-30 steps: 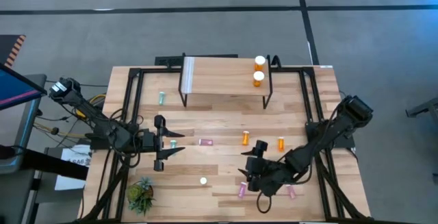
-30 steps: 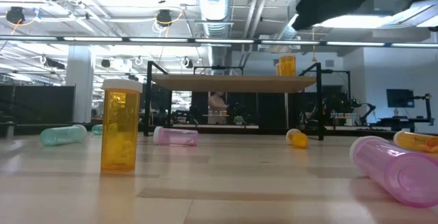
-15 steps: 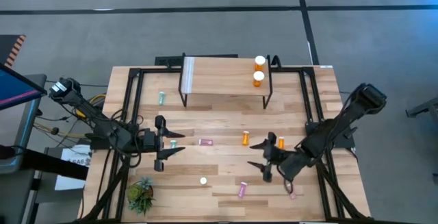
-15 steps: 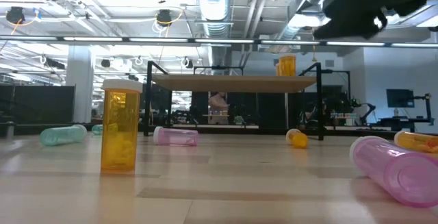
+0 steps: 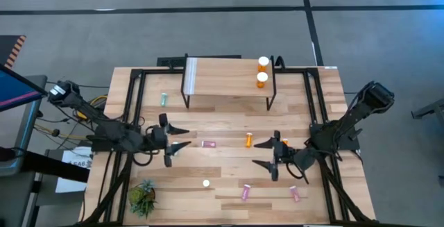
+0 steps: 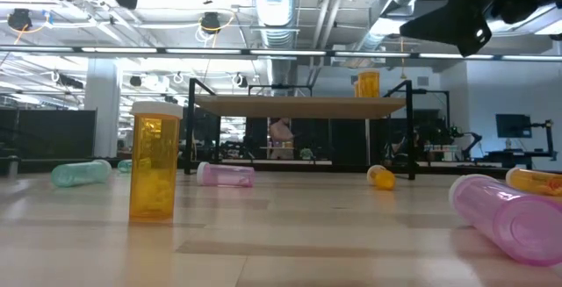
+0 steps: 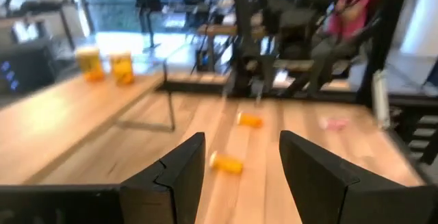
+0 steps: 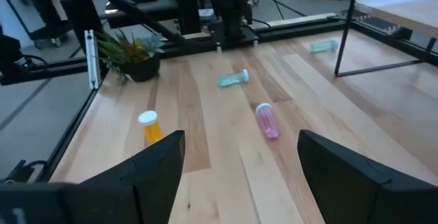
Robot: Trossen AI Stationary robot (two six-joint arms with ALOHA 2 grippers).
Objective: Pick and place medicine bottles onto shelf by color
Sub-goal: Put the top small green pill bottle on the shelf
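The shelf [image 5: 229,74] stands at the table's far middle with two orange bottles [image 5: 262,71] upright on its right end. Other medicine bottles lie on the table: two teal [image 5: 164,99], pink [image 5: 208,144], orange [image 5: 248,140], orange [image 5: 284,144], and two pink [image 5: 245,192] [image 5: 295,194]. One orange bottle [image 5: 206,183] stands upright. My left gripper [image 5: 179,138] hangs open at centre left, pointing toward the table's right. My right gripper [image 5: 261,154] hangs open at centre right, pointing left, with the pink bottle [image 8: 267,121] ahead of it. Both hold nothing.
A small green plant [image 5: 142,196] sits at the near left corner. Black frame rails [image 5: 132,116] run along both table sides. A teal bottle [image 8: 233,79] lies just in front of my left arm.
My right gripper has drawn back from the near pink bottle, toward the table's right and far edges, and tipped up from slanting down to nearly level. My left gripper has swung a little toward the table's far edge and rolled about its own axis. No bottle has moved.
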